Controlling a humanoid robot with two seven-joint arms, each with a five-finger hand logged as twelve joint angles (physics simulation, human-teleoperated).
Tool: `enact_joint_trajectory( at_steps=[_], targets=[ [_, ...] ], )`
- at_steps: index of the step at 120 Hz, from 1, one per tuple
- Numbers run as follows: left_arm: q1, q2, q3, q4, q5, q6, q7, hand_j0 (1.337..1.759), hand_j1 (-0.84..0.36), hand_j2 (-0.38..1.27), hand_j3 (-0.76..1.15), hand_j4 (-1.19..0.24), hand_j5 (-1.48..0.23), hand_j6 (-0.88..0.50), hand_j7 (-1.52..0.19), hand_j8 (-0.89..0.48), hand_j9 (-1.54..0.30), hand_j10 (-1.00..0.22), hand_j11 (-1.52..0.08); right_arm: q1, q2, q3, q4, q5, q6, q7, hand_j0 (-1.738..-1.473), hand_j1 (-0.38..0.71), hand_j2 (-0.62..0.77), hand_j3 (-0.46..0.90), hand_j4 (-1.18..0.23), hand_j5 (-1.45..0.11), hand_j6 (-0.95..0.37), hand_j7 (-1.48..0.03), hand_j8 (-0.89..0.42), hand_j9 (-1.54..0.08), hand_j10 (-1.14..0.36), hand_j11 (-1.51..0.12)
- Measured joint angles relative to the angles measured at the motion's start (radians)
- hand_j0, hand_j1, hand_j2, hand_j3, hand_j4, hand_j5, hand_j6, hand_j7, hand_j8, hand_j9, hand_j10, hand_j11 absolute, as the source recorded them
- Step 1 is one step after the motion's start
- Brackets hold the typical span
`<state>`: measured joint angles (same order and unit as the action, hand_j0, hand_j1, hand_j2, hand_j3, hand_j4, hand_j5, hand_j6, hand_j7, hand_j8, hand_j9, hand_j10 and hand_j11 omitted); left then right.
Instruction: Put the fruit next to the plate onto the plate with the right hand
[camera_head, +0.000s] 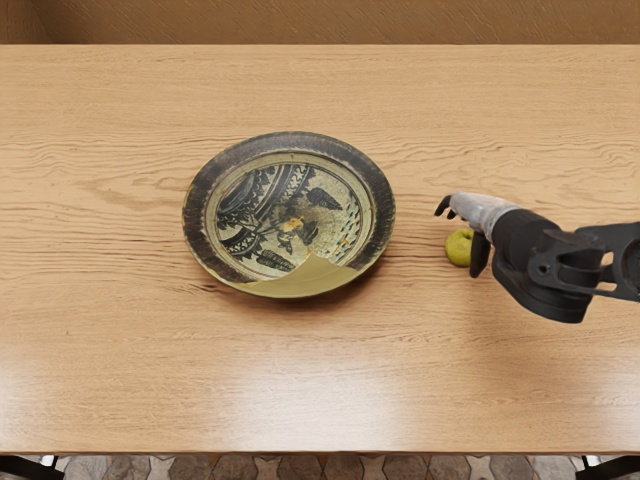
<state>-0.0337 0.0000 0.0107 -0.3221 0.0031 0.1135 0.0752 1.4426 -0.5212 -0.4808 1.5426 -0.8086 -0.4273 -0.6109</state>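
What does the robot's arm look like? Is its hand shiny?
Only one arm shows. The right arm is chunky and matte black, with a rounded body and an open, bracket-like frame. The right hand has a silvery-grey, slightly shiny back, and its fingers are dark. I can't see any cables or markings.

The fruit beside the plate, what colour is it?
The fruit is yellow-green; the head view shows it.
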Motion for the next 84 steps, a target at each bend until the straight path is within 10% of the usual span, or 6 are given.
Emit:
enact_joint_trajectory(
  at_steps=[84],
  targets=[
    [0.0,0.0,0.0,0.0,0.0,0.0,0.0,1.658,0.35,0.0,0.0,0.0,0.0,0.0,0.0,0.0,0.0,0.0,0.0,-0.028,0.033,-0.01,-0.03,0.002,-0.023,0.0,-1.658,0.15,-0.08,0.0,-0.42,-0.54,-0.42,-0.54,-0.42,-0.54,-0.42,-0.54]
  ],
)
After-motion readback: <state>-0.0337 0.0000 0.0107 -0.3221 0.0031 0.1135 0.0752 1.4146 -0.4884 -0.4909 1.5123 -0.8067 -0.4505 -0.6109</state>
